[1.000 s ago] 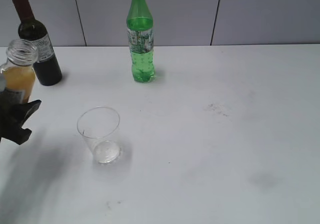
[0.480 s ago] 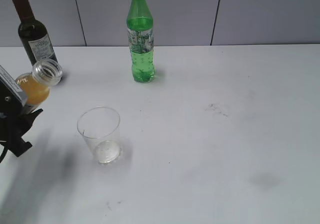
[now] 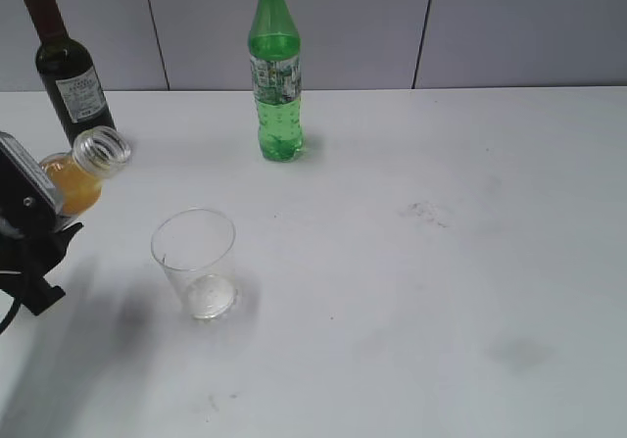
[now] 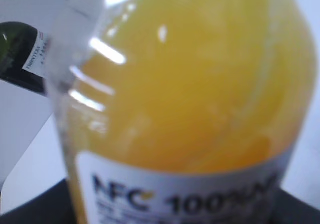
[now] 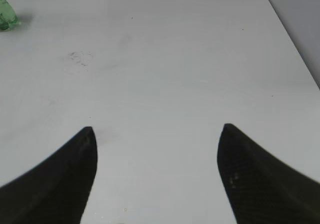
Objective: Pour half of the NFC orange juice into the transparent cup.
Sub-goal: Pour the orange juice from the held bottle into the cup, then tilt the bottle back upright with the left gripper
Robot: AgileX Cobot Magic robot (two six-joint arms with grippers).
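My left gripper [image 3: 44,208] is shut on the NFC orange juice bottle [image 3: 80,173] at the left edge of the exterior view. The bottle is uncapped and tilted, its open neck pointing up and right; the transparent cup [image 3: 195,262] stands empty on the table to the lower right of it. In the left wrist view the bottle [image 4: 190,98] fills the frame, with orange liquid above its white label. My right gripper [image 5: 157,134] is open and empty over bare table; it does not show in the exterior view.
A dark wine bottle [image 3: 69,71] stands behind the juice bottle at the back left and shows in the left wrist view [image 4: 20,53]. A tall green soda bottle [image 3: 275,71] stands at the back centre; its base shows in the right wrist view [image 5: 6,13].
The left gripper has tipped the juice bottle from upright to slanted, neck swinging right and down toward the cup. The cup and other bottles have not moved.
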